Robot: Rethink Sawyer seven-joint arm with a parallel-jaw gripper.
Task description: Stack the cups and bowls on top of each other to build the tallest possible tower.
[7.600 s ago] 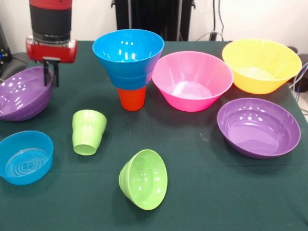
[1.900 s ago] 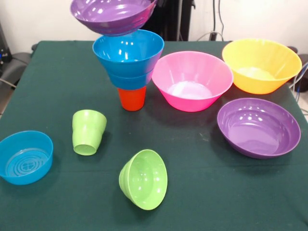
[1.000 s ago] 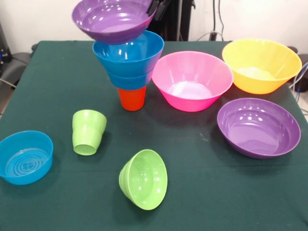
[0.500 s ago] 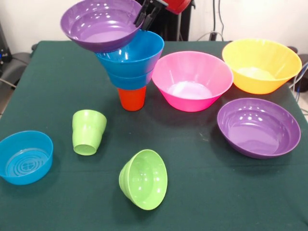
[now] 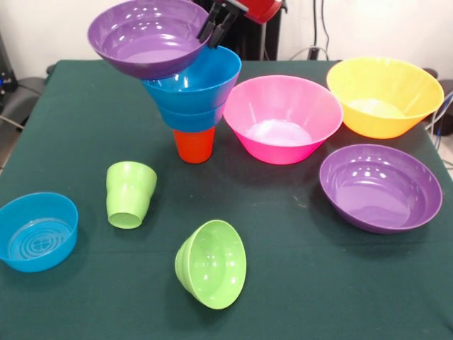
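The tower stands at the back centre: an orange cup (image 5: pixel 193 145) upright, with two nested blue bowls (image 5: pixel 195 88) on it. My gripper (image 5: pixel 214 24) comes in from the top edge, shut on the right rim of a wide purple bowl (image 5: pixel 145 37). That bowl hangs tilted over the left rim of the top blue bowl; whether they touch I cannot tell. On the table lie a lime green cup (image 5: pixel 129 195), a small lime green bowl (image 5: pixel 211 263) on its side, and a single blue bowl (image 5: pixel 37 231).
A large pink bowl (image 5: pixel 282 117) sits right of the tower, close to it. A yellow-orange bowl (image 5: pixel 382 95) stands at the back right, and a second purple bowl (image 5: pixel 379 188) in front of it. The green tablecloth (image 5: pixel 297 283) covers the table.
Over the last second the held purple bowl has barely moved, its base still by the top blue bowl's left rim. Nothing else on the table moved.
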